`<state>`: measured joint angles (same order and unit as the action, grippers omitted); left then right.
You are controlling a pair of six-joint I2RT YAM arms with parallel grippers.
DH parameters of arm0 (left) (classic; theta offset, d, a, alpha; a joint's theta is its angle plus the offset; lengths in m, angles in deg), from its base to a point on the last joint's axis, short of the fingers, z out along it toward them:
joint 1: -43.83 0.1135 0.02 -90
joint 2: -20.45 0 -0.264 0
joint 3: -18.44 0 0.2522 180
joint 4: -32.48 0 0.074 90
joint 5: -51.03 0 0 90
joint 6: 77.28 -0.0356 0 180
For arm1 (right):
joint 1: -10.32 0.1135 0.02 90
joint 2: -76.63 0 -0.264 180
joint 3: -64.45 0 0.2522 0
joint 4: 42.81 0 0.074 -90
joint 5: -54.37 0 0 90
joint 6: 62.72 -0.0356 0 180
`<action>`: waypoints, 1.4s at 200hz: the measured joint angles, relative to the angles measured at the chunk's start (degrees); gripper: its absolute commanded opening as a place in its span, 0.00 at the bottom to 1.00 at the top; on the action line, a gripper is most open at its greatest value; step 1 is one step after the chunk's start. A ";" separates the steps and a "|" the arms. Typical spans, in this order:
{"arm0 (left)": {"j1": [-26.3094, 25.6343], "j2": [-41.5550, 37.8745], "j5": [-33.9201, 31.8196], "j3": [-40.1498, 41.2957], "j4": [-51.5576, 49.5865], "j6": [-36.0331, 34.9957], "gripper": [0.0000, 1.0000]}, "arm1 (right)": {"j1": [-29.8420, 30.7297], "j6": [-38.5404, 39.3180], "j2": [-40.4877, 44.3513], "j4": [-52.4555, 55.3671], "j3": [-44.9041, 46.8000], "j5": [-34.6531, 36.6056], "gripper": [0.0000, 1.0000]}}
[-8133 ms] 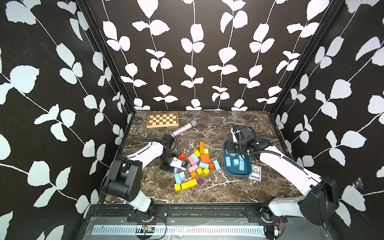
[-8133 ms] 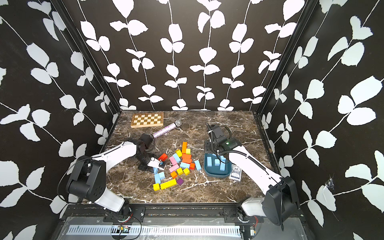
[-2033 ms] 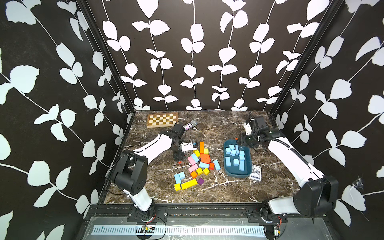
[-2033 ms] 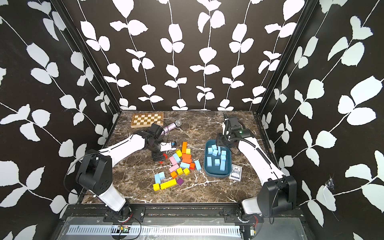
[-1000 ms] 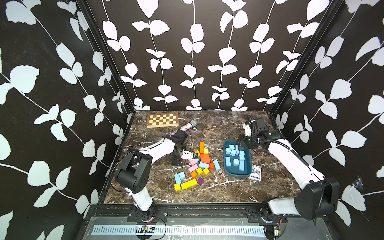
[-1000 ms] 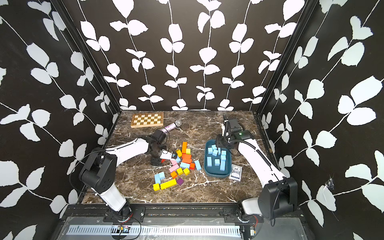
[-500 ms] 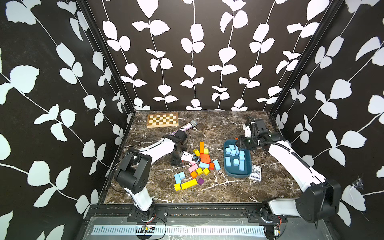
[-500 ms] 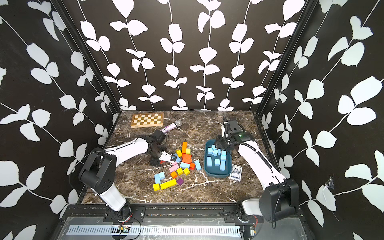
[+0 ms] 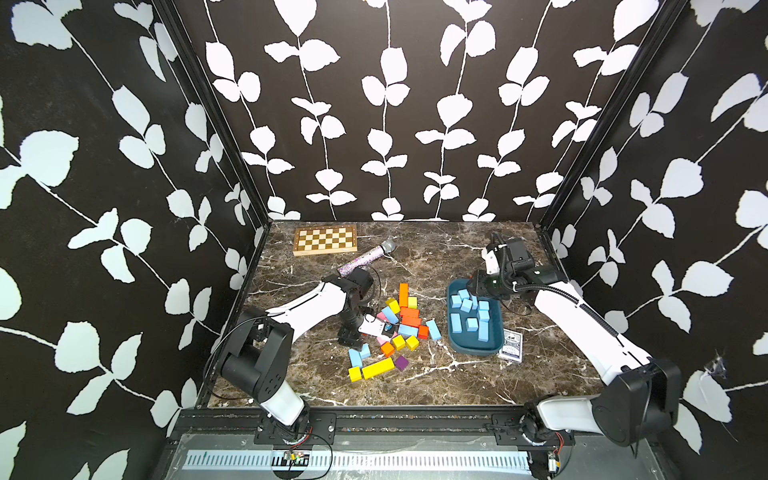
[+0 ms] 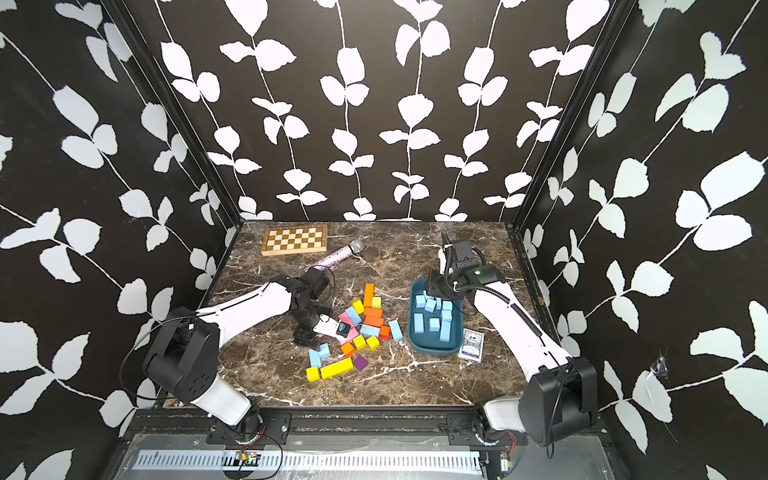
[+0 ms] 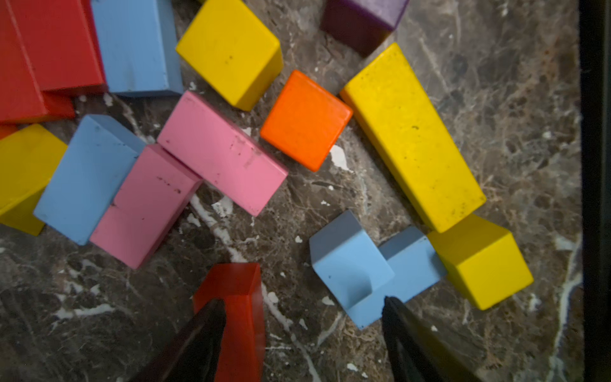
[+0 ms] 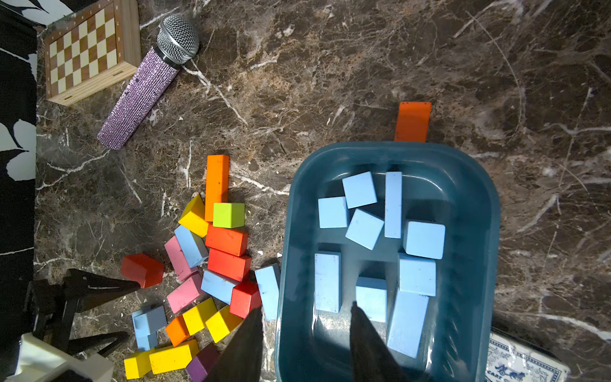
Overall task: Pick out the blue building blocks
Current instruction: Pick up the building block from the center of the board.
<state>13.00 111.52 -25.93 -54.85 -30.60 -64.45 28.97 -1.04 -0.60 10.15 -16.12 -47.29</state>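
Several blue building blocks (image 9: pixel 471 316) lie in the dark teal tray (image 9: pixel 473 351). More lie loose in the mixed pile, among them two touching ones (image 9: pixel 358 356) at its front left. In the left wrist view that pair (image 11: pixel 350 264) lies by one fingertip of my open left gripper (image 11: pixel 302 306), and a red block (image 11: pixel 238 297) lies by the other, with bare table between the fingers. My left gripper (image 9: pixel 351 334) is low at the pile's left edge. My right gripper (image 12: pixel 306 309) hangs open over the tray's left wall, holding nothing.
Pink, yellow, lime green, orange, red and purple blocks (image 9: pixel 405 316) make up the rest of the pile. A chessboard (image 9: pixel 325 240) and a glitter microphone (image 9: pixel 368 257) lie at the back left. A card deck (image 9: pixel 510 345) sits right of the tray, an orange block (image 12: pixel 412 120) behind it.
My left gripper has moved toward the front along the pile's left edge and its jaws have opened wide. The right arm has barely moved.
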 measured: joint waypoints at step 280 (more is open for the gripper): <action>-3.56 5.25 0.92 1.14 0.13 -12.85 0.35 | 0.87 -0.87 -0.07 -1.29 1.53 -0.20 0.42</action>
<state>9.44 116.77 -25.01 -53.71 -30.47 -77.30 29.84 -1.91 -0.67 8.86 -14.59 -47.48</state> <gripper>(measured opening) 0.424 0.418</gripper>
